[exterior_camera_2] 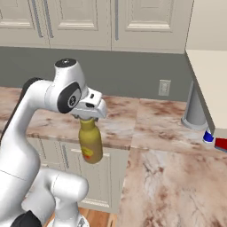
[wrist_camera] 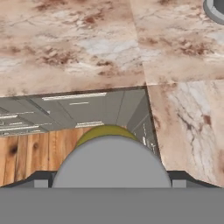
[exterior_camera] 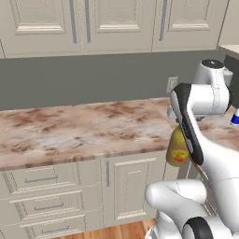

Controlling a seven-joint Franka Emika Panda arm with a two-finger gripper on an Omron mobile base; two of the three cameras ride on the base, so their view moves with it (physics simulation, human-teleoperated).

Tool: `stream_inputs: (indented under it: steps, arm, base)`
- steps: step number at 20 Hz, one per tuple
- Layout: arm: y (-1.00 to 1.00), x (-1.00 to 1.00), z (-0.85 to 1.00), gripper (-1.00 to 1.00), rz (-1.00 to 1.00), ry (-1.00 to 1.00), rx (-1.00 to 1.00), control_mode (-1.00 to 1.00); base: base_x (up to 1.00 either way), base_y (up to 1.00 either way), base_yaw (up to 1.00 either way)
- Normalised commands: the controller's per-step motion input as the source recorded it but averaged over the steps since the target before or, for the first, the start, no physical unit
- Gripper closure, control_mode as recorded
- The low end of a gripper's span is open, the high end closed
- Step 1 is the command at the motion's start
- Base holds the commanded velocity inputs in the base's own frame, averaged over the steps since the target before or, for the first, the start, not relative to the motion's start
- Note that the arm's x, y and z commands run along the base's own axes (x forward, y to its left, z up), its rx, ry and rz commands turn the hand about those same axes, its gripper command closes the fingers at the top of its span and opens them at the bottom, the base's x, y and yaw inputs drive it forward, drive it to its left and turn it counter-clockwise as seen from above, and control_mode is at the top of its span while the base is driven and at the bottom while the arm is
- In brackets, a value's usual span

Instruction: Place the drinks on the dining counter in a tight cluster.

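Note:
My gripper is shut on the grey cap of the tall amber-yellow bottle, which hangs upright in the air just off the front edge of the wall counter. In the left base view the bottle shows partly behind my forearm. The hand view looks straight down on its grey cap, between my fingertips. The dining counter stretches to the bottle's right. A small blue-and-white bottle and a red-and-blue container stand far right on the stone, cut off by the frame's edge.
The marbled wall counter over cream drawers runs to the left. A tall grey cylinder stands at the back right near a wall socket. Wooden floor lies below the bottle. Upper cabinets hang above.

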Motion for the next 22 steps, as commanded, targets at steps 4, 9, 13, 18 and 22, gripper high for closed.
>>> stream_inputs:
  steps: [4,9,13,18,22]
  arm:
    - [0.05,-0.67,0.39,1.00,0.06,0.00,0.00,-1.00]
    - [0.00,-0.08,0.00,1.00,0.01,-0.01,0.00,-1.00]
    - [0.00,-0.34,0.00,1.00,0.00,-0.01,0.00,-1.00]
    - [0.00,0.00,0.00,1.00,0.00,0.00,0.00,1.00]
    - [0.00,0.00,0.00,1.00,0.00,0.00,0.00,1.00]
  base:
    - [0.00,0.00,0.00]
    - [0.00,0.00,0.00]
    - [0.00,0.00,0.00]
    - [-0.77,0.40,0.08]
    - [-0.32,0.73,0.25]
